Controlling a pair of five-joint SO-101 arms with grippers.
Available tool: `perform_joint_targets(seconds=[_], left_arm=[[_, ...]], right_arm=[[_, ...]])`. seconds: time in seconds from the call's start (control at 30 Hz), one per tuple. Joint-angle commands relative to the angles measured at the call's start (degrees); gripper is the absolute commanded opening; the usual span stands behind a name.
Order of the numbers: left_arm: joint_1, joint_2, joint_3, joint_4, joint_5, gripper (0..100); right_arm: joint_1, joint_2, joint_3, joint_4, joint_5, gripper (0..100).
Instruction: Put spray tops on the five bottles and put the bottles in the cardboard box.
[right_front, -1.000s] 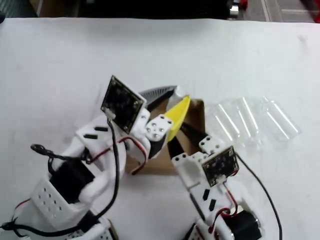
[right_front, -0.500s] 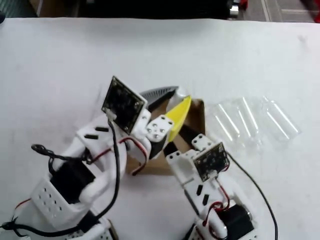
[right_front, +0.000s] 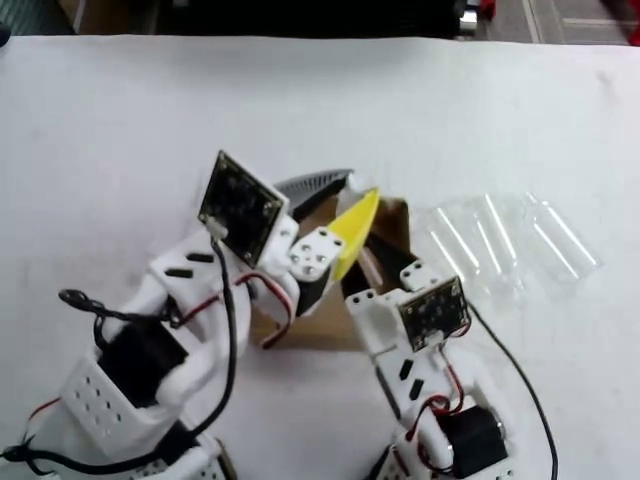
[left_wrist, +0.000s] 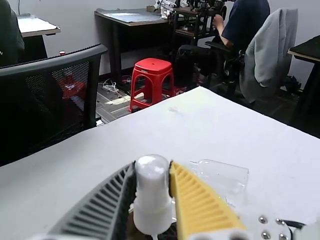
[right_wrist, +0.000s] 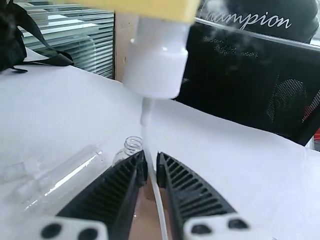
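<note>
My left gripper hangs over the cardboard box, shut on a white spray top between its grey and yellow fingers. The spray top points down, and its thin tube runs into the narrow slit between the black fingers of my right gripper. That right gripper sits just below the left one and is closed around the tube. A clear bottle's open neck shows right behind one right finger. Several clear bottles lie on the table beside the box.
White table all around, with open room at the far and left sides. The arms' bodies and cables crowd the near edge. A black chair and a red stool stand beyond the table.
My right arm swung a little to the left, then slightly back right. The left arm and the spray top have stayed put.
</note>
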Motion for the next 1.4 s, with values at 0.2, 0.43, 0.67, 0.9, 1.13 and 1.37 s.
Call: perform_joint_targets(seconds=[0.2, 0.43, 0.67, 0.9, 1.13, 1.37], left_arm=[[0.13, -11.21, 2.64, 0.88, -0.79, 2], [0.13, -6.46, 3.96, -1.14, -4.04, 2], [0.13, -5.41, 3.78, -0.35, -4.66, 2], [-0.4, -5.41, 3.69, 0.35, -5.1, 2], [-6.46, -4.88, -2.02, 0.53, -10.11, 2], [-13.41, -4.88, -5.98, 0.26, -10.46, 2]], right_arm=[[5.41, -0.22, -1.05, -3.12, -0.44, 1.8], [7.08, -0.22, -1.05, -3.91, -0.53, 1.8], [7.25, -0.22, -0.44, -4.44, -0.53, 1.8], [7.16, -0.22, 5.98, -13.41, -0.44, 1.8], [6.73, -0.22, 3.6, -6.81, -0.09, 1.8], [6.73, -0.22, 3.43, -4.18, 0.0, 1.8]])
